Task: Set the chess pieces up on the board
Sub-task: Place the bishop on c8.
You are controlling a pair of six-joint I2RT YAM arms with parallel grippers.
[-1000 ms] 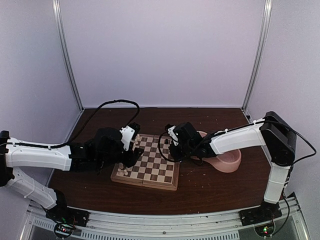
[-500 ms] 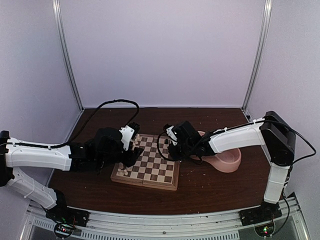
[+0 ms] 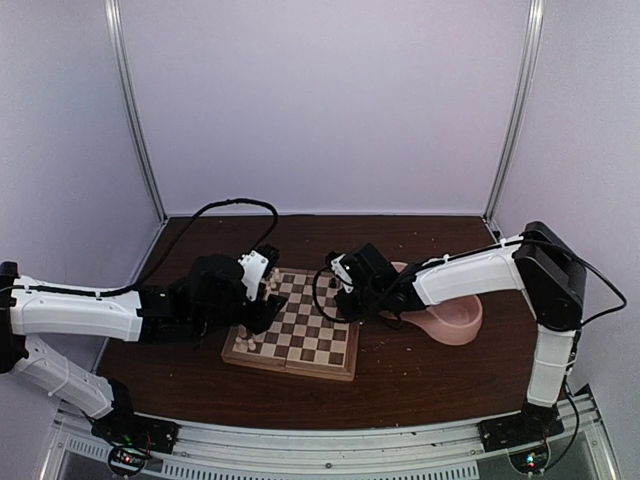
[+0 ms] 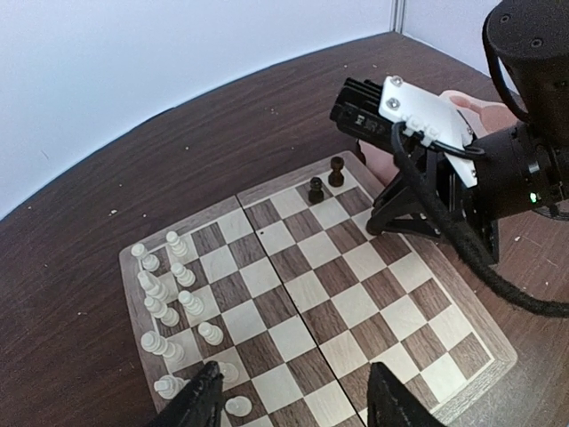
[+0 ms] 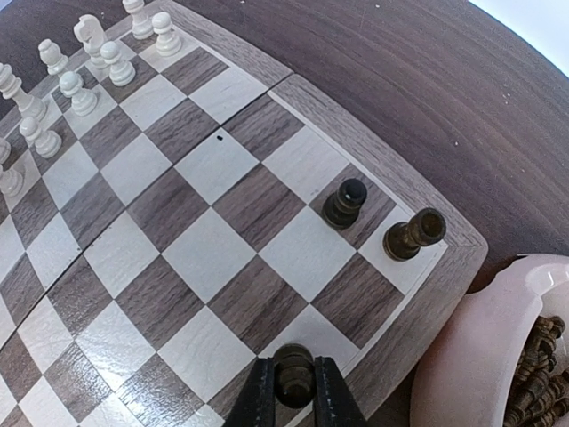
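The checkered board (image 3: 300, 335) lies mid-table; it also shows in the left wrist view (image 4: 293, 294) and the right wrist view (image 5: 178, 240). Several cream pieces (image 4: 169, 294) stand on its left columns. Two dark pieces (image 5: 345, 203) (image 5: 412, 235) stand at its far right corner. My right gripper (image 5: 293, 384) is shut on a dark brown piece (image 5: 293, 372) over a square beside the board's right edge. My left gripper (image 4: 289, 402) is open and empty above the board's near edge, close to the cream pieces.
A pink bowl (image 3: 455, 320) sits right of the board, holding several dark pieces (image 5: 538, 374). The two arms face each other across the board. Brown table lies around it, with purple walls behind.
The right gripper has shifted slightly left over the board's right edge with the dark piece. The left arm has not moved.
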